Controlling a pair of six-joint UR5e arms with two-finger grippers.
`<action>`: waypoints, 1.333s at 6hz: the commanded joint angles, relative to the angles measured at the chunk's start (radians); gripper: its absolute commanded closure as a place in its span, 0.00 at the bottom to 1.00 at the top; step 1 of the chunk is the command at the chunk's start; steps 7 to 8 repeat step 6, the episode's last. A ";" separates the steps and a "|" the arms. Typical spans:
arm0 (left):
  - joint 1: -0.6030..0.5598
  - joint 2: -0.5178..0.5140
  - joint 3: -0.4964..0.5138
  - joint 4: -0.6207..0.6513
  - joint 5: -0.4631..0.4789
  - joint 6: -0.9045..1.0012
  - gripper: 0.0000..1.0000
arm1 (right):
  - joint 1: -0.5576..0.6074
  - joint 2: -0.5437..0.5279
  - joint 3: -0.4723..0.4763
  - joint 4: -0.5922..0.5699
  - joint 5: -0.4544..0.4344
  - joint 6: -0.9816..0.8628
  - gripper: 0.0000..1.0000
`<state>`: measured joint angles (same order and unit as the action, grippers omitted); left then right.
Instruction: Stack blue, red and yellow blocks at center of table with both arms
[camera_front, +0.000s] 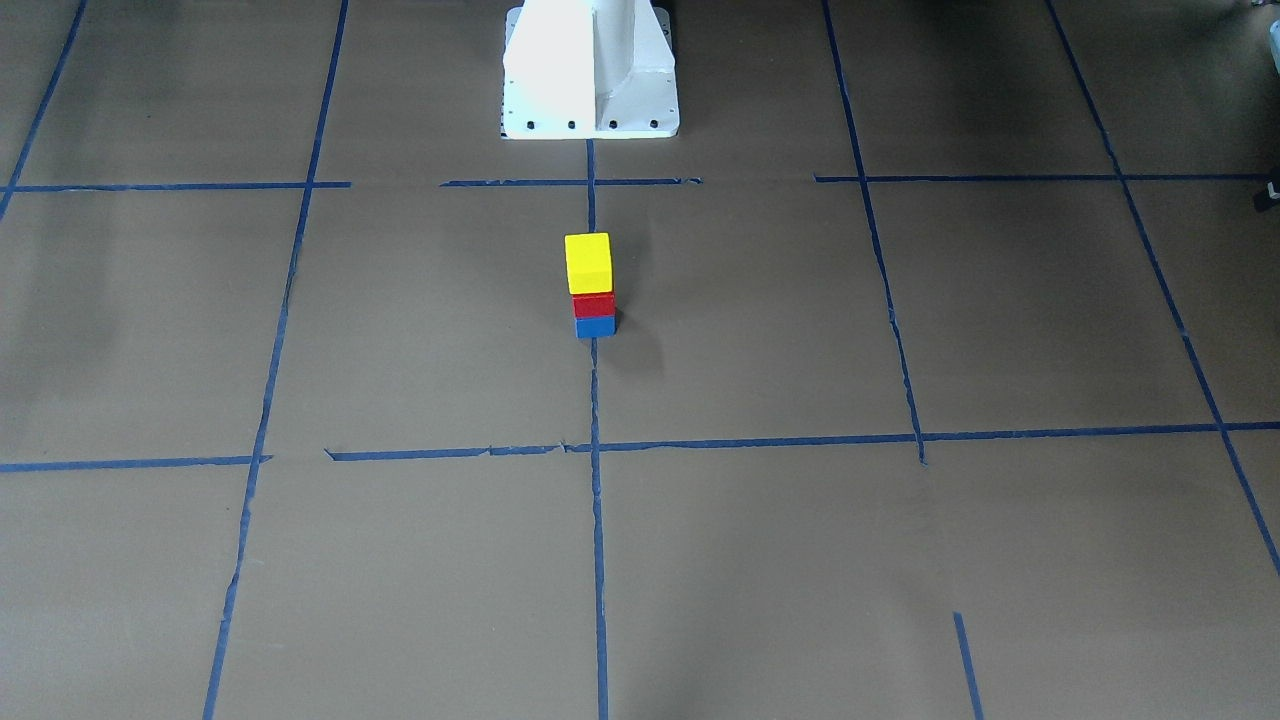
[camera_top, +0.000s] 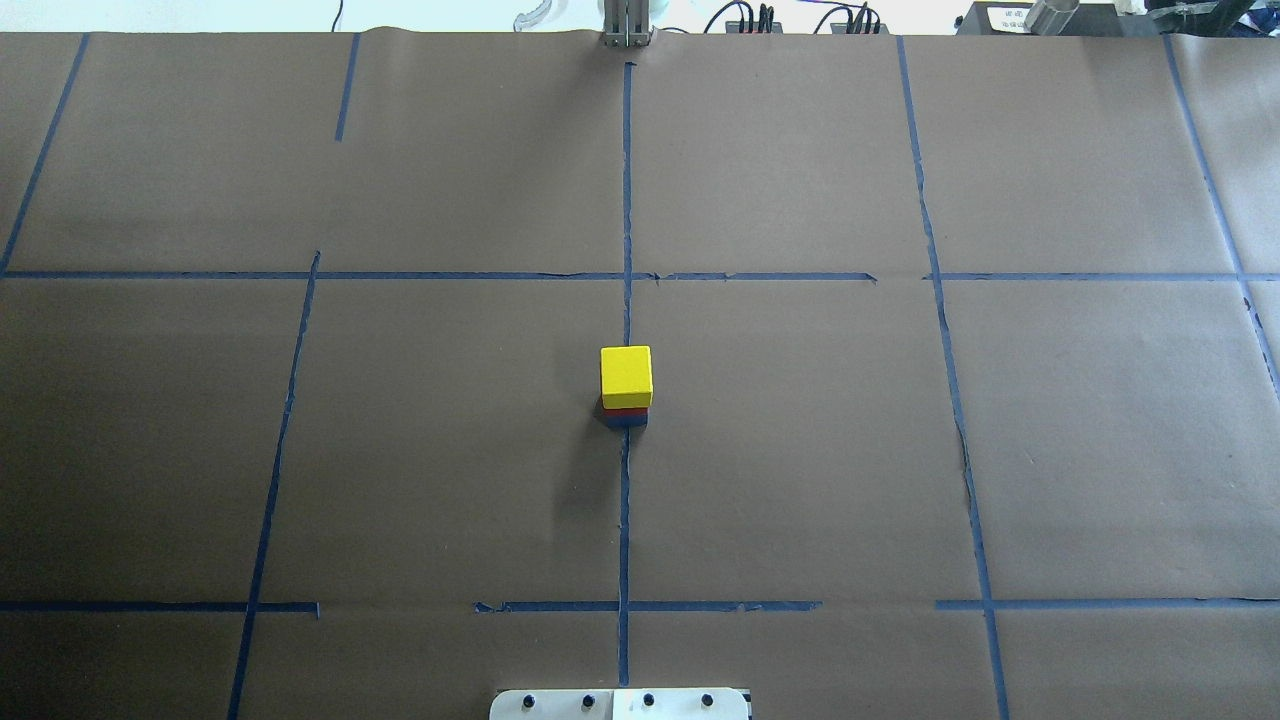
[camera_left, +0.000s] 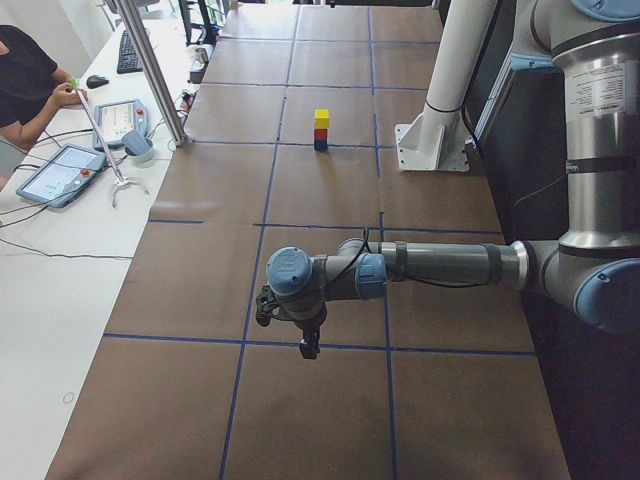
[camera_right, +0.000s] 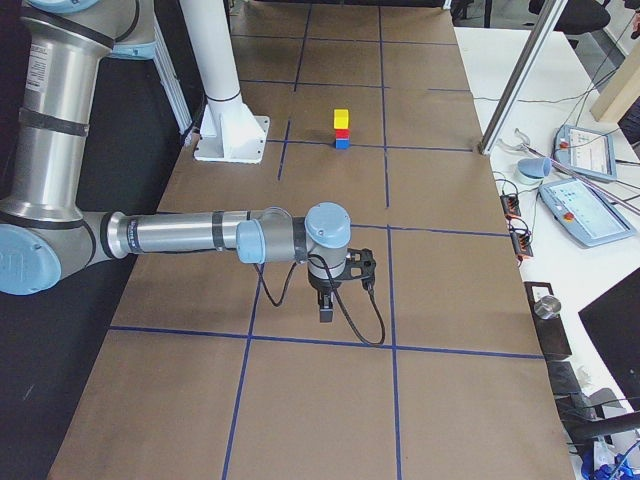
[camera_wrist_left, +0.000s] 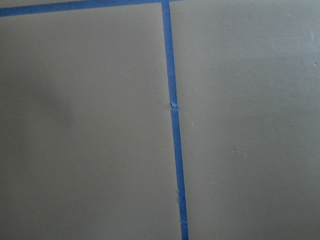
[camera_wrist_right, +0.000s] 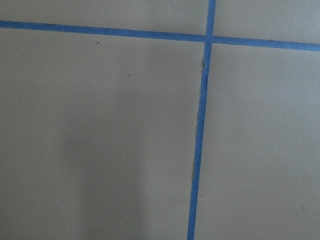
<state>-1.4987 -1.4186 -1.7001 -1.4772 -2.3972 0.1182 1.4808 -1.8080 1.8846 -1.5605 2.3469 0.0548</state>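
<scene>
Brown paper covers the desk (camera_top: 800, 450), and blue tape lines (camera_top: 625, 520) divide it into a grid. At the far side table, a person in a black shirt (camera_left: 22, 75) sits near two teach pendants (camera_left: 55, 172), a keyboard (camera_left: 131, 50) and a mouse (camera_left: 97, 81). A slanted metal post (camera_left: 155, 70) rises at the desk's edge.
</scene>
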 joint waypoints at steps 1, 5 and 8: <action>0.000 -0.002 0.007 -0.002 0.000 0.000 0.00 | 0.032 -0.002 0.004 -0.007 0.002 -0.007 0.00; -0.002 -0.016 0.016 0.002 0.001 0.003 0.00 | 0.039 -0.013 0.040 -0.027 0.012 -0.007 0.00; -0.002 -0.016 0.001 0.002 0.003 0.005 0.00 | 0.041 -0.014 0.048 -0.027 0.012 -0.007 0.00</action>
